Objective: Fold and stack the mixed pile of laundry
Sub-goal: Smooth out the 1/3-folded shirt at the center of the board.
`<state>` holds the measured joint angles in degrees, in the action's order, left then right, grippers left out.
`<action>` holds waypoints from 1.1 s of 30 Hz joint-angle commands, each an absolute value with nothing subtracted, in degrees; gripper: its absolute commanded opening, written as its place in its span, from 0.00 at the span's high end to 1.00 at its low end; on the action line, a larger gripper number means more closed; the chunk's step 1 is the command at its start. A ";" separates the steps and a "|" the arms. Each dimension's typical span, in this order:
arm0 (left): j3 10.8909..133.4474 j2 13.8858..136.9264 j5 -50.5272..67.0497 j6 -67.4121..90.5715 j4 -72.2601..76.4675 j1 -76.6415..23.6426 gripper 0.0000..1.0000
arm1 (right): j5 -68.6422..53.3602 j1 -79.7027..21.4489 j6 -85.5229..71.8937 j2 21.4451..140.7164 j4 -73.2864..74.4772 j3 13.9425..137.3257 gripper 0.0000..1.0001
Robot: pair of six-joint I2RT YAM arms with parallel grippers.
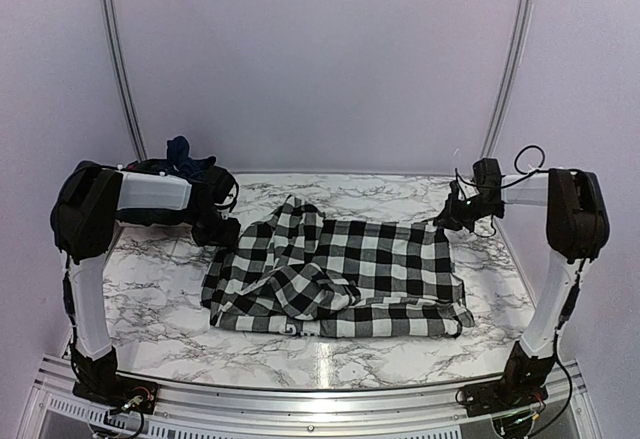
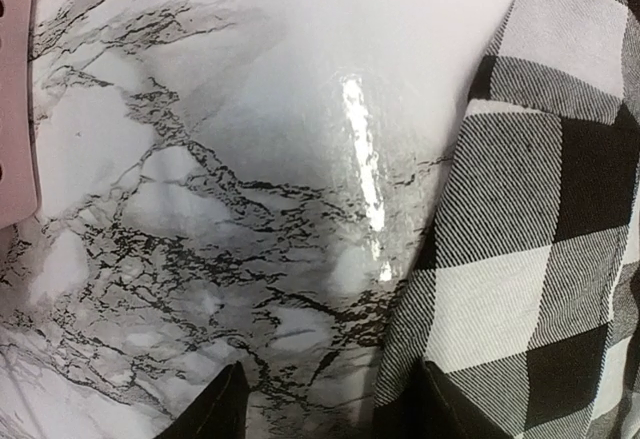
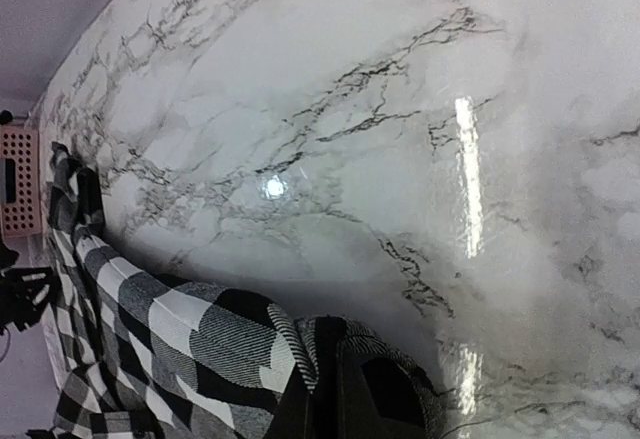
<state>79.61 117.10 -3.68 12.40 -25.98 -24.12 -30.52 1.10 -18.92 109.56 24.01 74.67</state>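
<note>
One corner of the checked shirt (image 1: pixel 380 259) is clenched in the right tool (image 3: pixel 322 384); left tool (image 2: pixel 325 411) released alongside.

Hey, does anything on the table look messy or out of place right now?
The checked shirt is not lying flat: its left half is bunched and folded over itself, while the right half is spread smooth. A dark blue garment sits crumpled at the far left corner, behind the left arm, apart from the shirt.
</note>
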 commanded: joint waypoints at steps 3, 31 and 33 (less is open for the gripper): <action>81.11 119.52 -3.14 11.17 -28.45 -23.24 0.40 | -29.42 1.16 -18.84 118.41 22.68 80.45 0.80; 77.37 104.95 16.47 17.31 -25.18 -54.60 0.07 | -26.26 -9.70 -6.02 77.59 48.40 51.50 0.39; 78.41 106.78 15.85 18.61 -25.16 -55.44 0.06 | -26.03 -9.91 -7.20 77.41 48.34 51.07 0.38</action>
